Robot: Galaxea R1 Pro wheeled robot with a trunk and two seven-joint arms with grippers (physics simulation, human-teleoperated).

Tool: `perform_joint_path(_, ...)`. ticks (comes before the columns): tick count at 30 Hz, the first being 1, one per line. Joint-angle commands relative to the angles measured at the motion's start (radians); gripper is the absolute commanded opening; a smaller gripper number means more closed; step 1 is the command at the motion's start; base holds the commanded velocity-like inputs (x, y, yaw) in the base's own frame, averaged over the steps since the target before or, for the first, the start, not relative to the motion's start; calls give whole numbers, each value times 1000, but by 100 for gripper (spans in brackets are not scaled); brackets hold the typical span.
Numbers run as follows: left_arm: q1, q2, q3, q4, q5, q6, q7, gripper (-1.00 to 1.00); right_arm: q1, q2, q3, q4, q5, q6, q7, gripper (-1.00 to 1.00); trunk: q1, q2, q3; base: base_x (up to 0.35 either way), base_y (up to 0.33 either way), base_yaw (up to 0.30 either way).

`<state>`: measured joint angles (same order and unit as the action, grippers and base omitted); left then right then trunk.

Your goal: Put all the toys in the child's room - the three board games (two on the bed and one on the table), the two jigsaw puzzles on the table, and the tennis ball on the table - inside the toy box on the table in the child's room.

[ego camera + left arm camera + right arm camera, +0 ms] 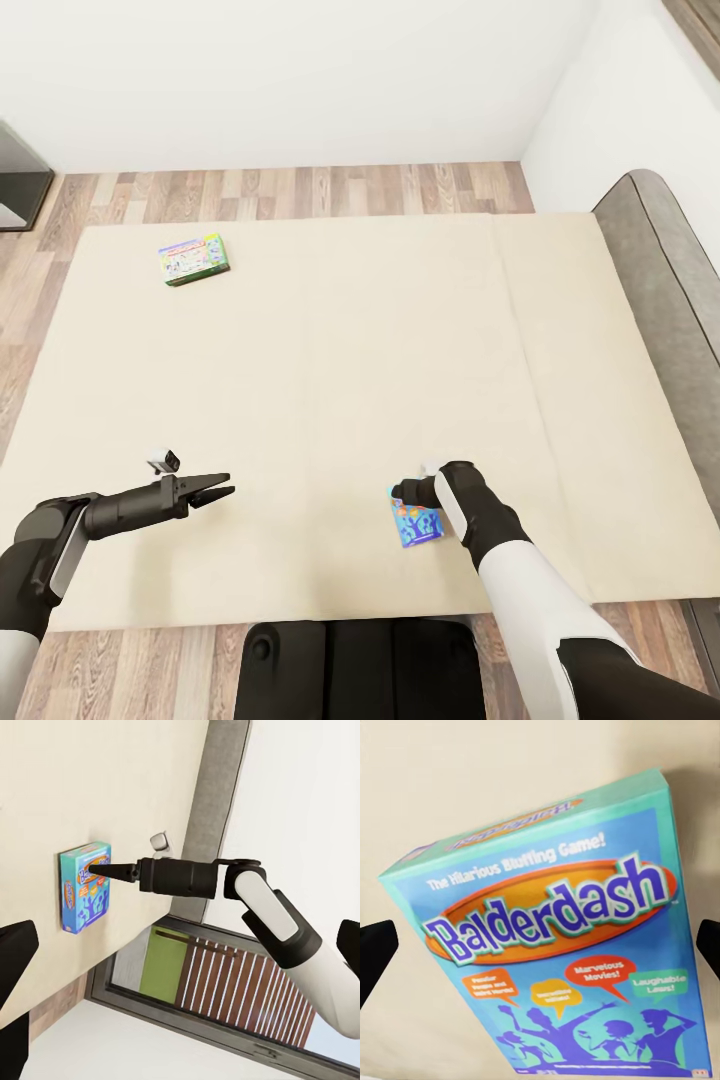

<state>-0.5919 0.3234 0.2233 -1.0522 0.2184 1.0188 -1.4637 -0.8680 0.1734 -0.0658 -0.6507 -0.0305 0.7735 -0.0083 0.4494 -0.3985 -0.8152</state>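
Observation:
A blue "Balderdash" board game [417, 524] [555, 945] lies flat on the cream bed [350, 360], near its front edge. My right gripper [398, 492] points down at the box's upper end, open, one dark fingertip [375, 960] on each side of the box. The left wrist view shows that gripper's tip [97, 871] touching or just over the box [85, 889]. A green-bordered board game [193, 259] rests at the bed's far left. My left gripper [218, 492] hovers open over bare mattress, holding nothing.
A grey headboard [665, 290] runs along the bed's right side. Wood-plank floor [300, 190] lies beyond the bed, below a white wall. A dark cabinet corner [20, 185] sits at the far left. My base [350, 670] stands at the bed's front edge. Slatted shutters [232, 982] show in the left wrist view.

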Motion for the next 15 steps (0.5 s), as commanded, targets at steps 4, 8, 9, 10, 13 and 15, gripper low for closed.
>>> perform_joint_path(4,0,0,0,0,1,11,-3,100,0,1,-5,-1,-4,4,-1,100,1,-2,-1,0,0,0)
perform_joint_path(8,0,0,0,0,1,11,-3,100,0,1,-5,-1,-4,4,-1,100,1,-2,-1,0,0,4)
perform_joint_path(9,0,0,0,0,1,11,-3,100,0,1,-5,-1,-3,4,-1,100,1,-2,-1,0,5,32)
perform_joint_path(10,0,0,0,0,1,12,-3,100,0,1,-5,-1,-3,4,-1,100,1,-2,-1,0,14,40)
perform_joint_path(13,0,0,0,0,1,12,-3,100,0,1,-5,-1,-3,4,-1,100,1,-2,-1,0,27,64)
perform_joint_path(15,0,0,0,0,1,11,-3,100,0,1,-5,-1,-4,3,-1,100,1,-2,-1,0,8,132)
